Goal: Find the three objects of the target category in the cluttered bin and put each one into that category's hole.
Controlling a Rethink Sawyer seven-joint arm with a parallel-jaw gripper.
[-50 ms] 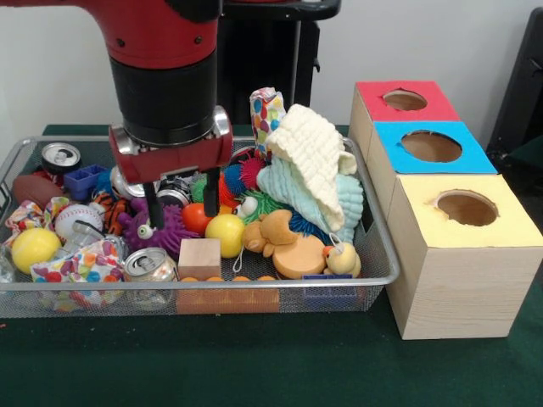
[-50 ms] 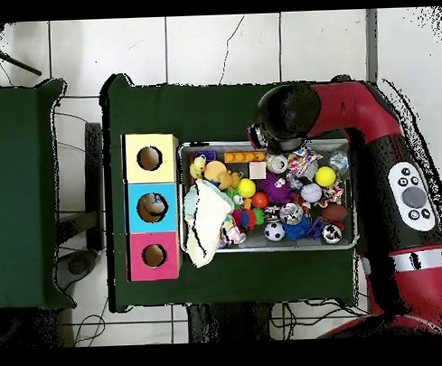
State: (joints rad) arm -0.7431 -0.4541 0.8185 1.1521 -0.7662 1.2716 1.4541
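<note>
My gripper [image 1: 181, 206] hangs open over the left-middle of the wire bin [image 1: 254, 284]. One black finger [image 1: 153, 206] is above a purple spiky toy [image 1: 161, 231], the other by an orange ball [image 1: 196, 217]. A silver can [image 1: 174, 193] lies behind the gap, and nothing is gripped. Nearby lie a yellow ball [image 1: 225, 235], a wooden block [image 1: 199, 258], a baseball [image 1: 76, 220] and an opened can [image 1: 149, 264]. Three boxes with round holes stand to the right: red [image 1: 405, 100], blue [image 1: 431, 146], yellow [image 1: 467, 208]. In the overhead view the arm's head [image 2: 284, 123] hides the gripper.
A cream cloth [image 1: 316, 153] on a pale green cloth [image 1: 327, 199] is heaped at the bin's right end, beside an orange bear toy [image 1: 276, 233] and a small duck [image 1: 342, 259]. Another yellow ball [image 1: 34, 248] and a can [image 1: 61, 155] lie at the left.
</note>
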